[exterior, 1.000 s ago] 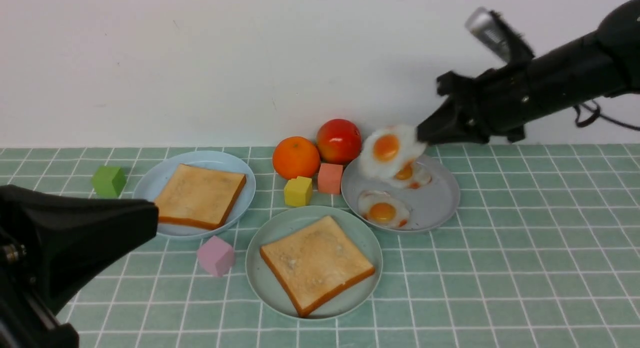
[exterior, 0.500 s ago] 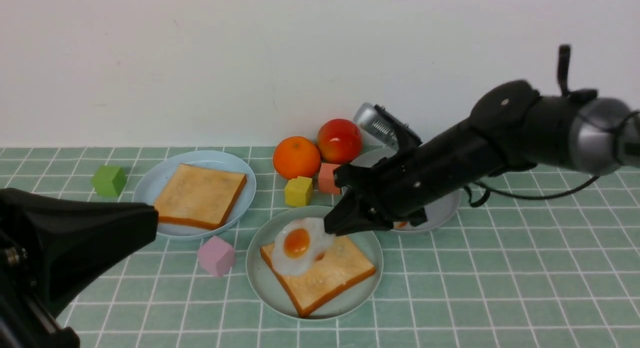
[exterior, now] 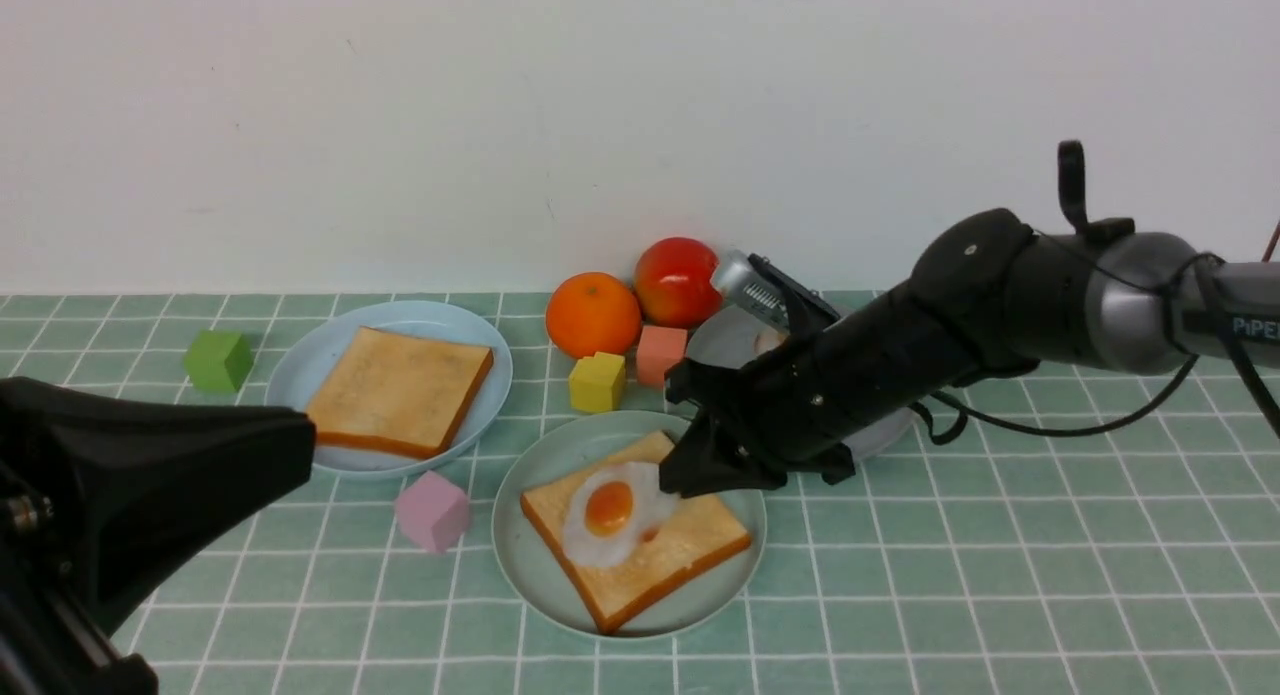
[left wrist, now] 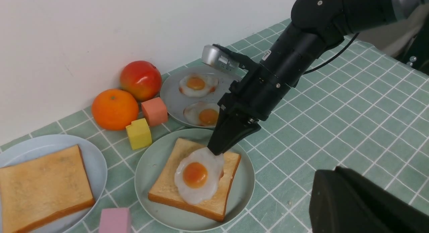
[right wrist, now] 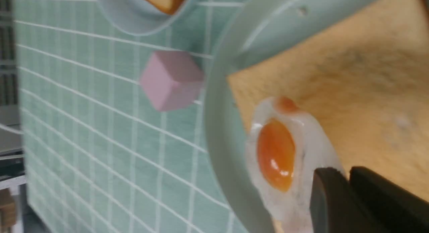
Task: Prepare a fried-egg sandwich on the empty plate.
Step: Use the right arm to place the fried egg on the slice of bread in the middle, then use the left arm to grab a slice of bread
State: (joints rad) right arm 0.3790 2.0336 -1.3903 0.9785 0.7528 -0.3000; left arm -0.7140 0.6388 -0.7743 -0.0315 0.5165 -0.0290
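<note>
Fried-egg sandwich: 1 bread slice (exterior: 690, 550) lies flat on the plate (exterior: 528, 575) in the near middle of the table. The fried egg (exterior: 610, 510) is now held tilted just over the slice, yolk up, a little left of its middle.
Change: 1 second ago the egg hung in the air over the grey plate (left wrist: 174, 97). Half a second ago it was tilted just above the slice. Now it is lower, but still tilted in the gripper.
Right gripper (left wrist: 214, 150): the tips are low at the egg's far-right white edge and the jaws are nearly together. They still pinch the white.
Left gripper (exterior: 290, 445): pressed together, at the near left, holding nothing, unmoved.
Meaning: 1 of 3 layers looks placed, and the egg is being placed. What seems left is to lay the egg down and free it, then bring the second slice (exterior: 400, 390) from the pale blue plate (exterior: 292, 375) on the left.
Around: 2 loose eggs (left wrist: 196, 83) lie on the grey plate. The orange (exterior: 592, 315), red fruit (exterior: 677, 280), salmon cube (exterior: 660, 355) and yellow block (exterior: 597, 382) sit at the far middle, and the green cube (exterior: 218, 362) at the far left.
In the way: the pink cube (exterior: 432, 510) sits between the pale blue plate and the plate, on the short path for the second slice. The right arm (exterior: 900, 365) lies across the grey plate and over the plate's far-right rim.
</note>
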